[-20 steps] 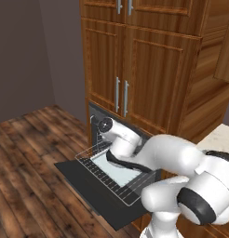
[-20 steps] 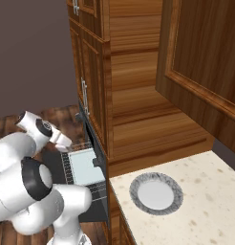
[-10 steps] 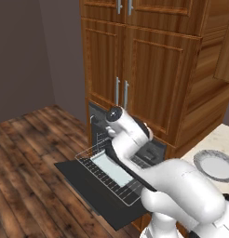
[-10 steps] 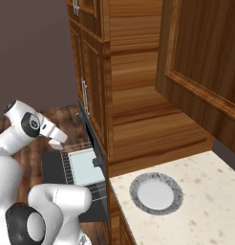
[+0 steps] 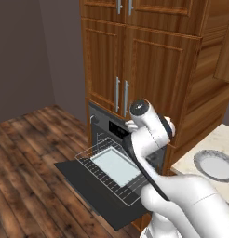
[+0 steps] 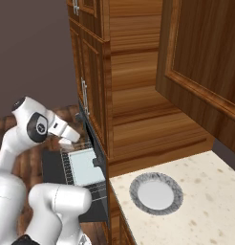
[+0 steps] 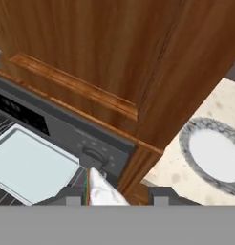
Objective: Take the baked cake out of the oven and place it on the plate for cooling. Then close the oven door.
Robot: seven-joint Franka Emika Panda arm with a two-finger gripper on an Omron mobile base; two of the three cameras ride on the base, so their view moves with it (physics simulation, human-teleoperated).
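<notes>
The baked cake (image 7: 104, 192) is a small white wedge with a pointed top, and I see it between my gripper's (image 7: 112, 195) two dark finger tips in the hand view, so I read the fingers as pinched on it. In the right base view the gripper (image 6: 68, 140) sits above the oven's front, over the pulled-out wire rack (image 6: 86, 165).

The oven (image 5: 117, 130) is black and dark grey, with a round dark grey knob (image 7: 93, 156) on its panel. The oven door (image 5: 93, 193) is a flat dark panel lying open and level. On the rack rests a flat pale rectangular baking tray (image 5: 116, 166) with a smooth surface.

The plate (image 6: 156, 193) is round and shallow, white in the centre with a grey speckled rim, on a pale speckled stone counter (image 6: 205, 201) to the oven's right. Brown wooden cabinets (image 5: 135, 56) with visible grain and vertical silver handles (image 5: 121, 96) surround the oven.
</notes>
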